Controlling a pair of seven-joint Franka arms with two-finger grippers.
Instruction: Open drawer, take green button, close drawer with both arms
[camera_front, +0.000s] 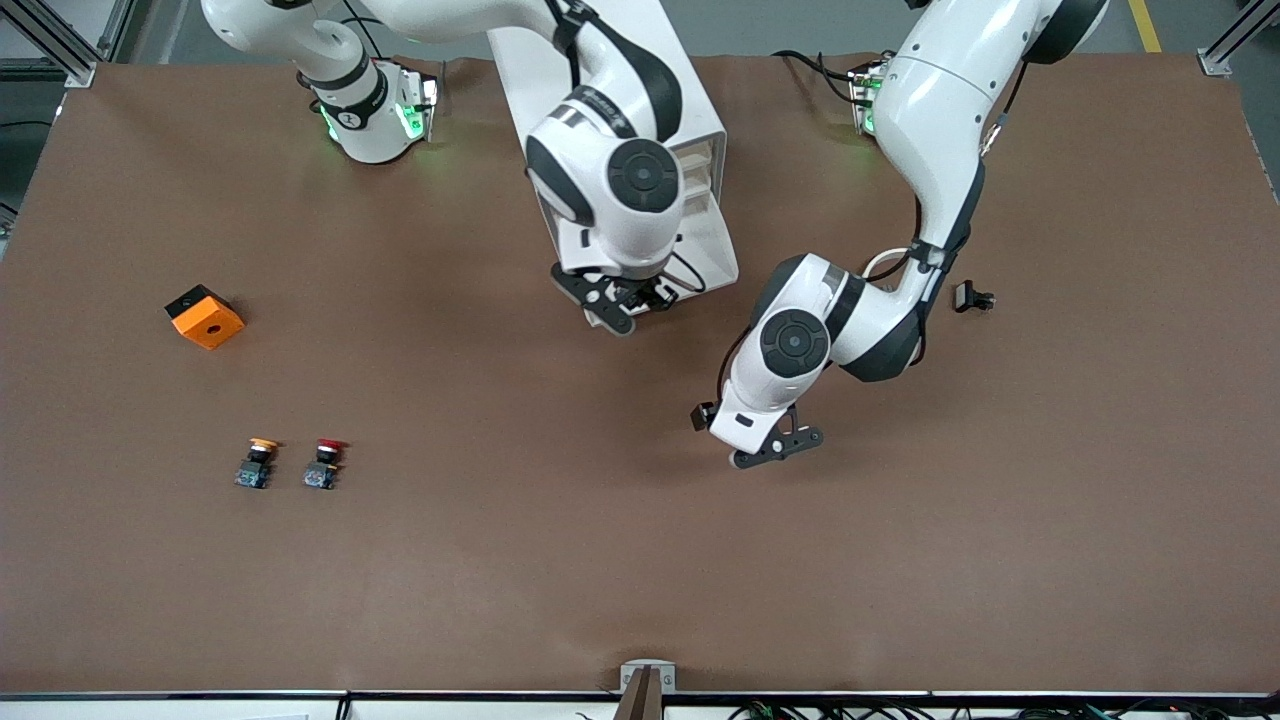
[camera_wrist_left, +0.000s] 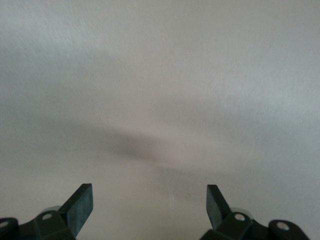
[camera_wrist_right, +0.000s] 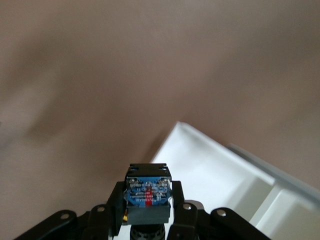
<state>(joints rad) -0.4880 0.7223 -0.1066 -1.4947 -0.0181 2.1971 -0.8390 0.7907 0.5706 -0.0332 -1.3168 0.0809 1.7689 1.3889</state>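
Observation:
My right gripper (camera_front: 630, 300) hangs over the table just in front of the white cabinet (camera_front: 700, 110). It is shut on the button (camera_wrist_right: 148, 192), whose blue base and black body show in the right wrist view (camera_wrist_right: 148, 205); its cap is hidden. The drawer (camera_wrist_right: 200, 165) stands pulled out below that gripper, and in the front view its white tray (camera_front: 718, 250) sticks out of the cabinet toward the front camera. My left gripper (camera_front: 775, 447) is open and empty over bare table, nearer the front camera than the cabinet. Its fingers (camera_wrist_left: 80, 205) frame only blurred surface around the left gripper (camera_wrist_left: 150, 202).
An orange block (camera_front: 205, 317) lies toward the right arm's end. A yellow-capped button (camera_front: 258, 463) and a red-capped button (camera_front: 325, 464) stand side by side nearer the front camera. A small black part (camera_front: 972, 297) lies beside the left arm.

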